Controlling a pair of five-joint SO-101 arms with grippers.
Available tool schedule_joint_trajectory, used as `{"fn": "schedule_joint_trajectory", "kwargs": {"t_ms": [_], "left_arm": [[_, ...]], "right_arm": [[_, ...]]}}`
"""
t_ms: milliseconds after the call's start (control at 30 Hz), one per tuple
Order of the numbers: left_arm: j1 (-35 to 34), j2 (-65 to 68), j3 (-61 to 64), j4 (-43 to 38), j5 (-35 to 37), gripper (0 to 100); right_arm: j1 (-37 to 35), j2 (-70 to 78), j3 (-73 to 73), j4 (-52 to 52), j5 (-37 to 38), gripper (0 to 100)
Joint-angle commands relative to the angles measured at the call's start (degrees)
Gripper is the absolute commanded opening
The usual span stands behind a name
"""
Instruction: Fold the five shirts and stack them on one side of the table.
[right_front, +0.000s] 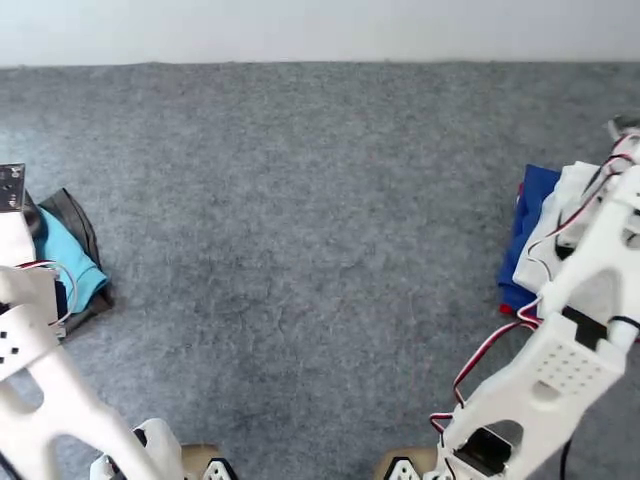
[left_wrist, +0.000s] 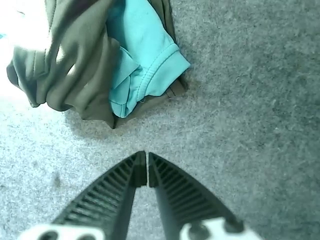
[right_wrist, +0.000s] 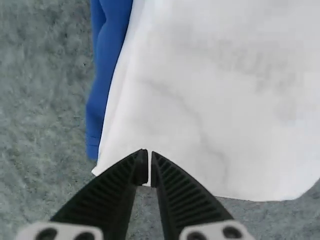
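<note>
A teal shirt (left_wrist: 145, 60) lies crumpled on a dark olive shirt (left_wrist: 70, 65) at the table's left edge, teal (right_front: 62, 258) over dark (right_front: 72, 215) in the high view. My left gripper (left_wrist: 147, 167) is shut just short of this heap, above bare carpet, holding nothing. On the right side a white shirt (right_wrist: 215, 100) lies on a blue shirt (right_wrist: 107, 65), with a sliver of red (right_front: 506, 309) under the blue (right_front: 528, 225). My right gripper (right_wrist: 148, 167) is shut with its tips at the white shirt's near edge. The right arm (right_front: 580, 300) hides most of that stack.
Grey carpet (right_front: 300, 250) covers the table, with wide free room across the middle between the two heaps. A pale wall (right_front: 320, 30) runs along the far edge. The arm bases (right_front: 400, 468) stand at the near edge.
</note>
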Motion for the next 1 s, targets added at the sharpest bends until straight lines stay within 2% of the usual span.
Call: {"fn": "schedule_joint_trajectory", "kwargs": {"t_ms": [0, 167, 533, 700, 800, 967], "left_arm": [[-0.2, -1.4, -0.4, -0.1, 0.0, 2], [-0.2, -1.4, -0.2, -0.1, 0.0, 2], [-0.2, -1.3, -0.1, -0.1, 0.0, 2], [-0.2, -1.3, -0.1, -0.2, 0.0, 2], [-0.2, -1.3, -0.1, -0.2, 0.0, 2], [-0.2, -1.3, -0.1, -0.2, 0.0, 2]], "right_arm": [[-1.6, 3.1, -1.5, 2.4, 0.4, 0.9], [-4.0, 7.9, -1.4, 2.7, 0.5, 0.9], [-7.6, 7.8, -0.7, 2.5, 0.7, 0.9], [-7.5, 6.3, -10.7, 1.6, 0.4, 0.9], [-7.1, 6.9, -18.0, -3.2, 0.4, 0.9], [-5.5, 11.7, -22.2, -18.6, 0.3, 0.9]]}}
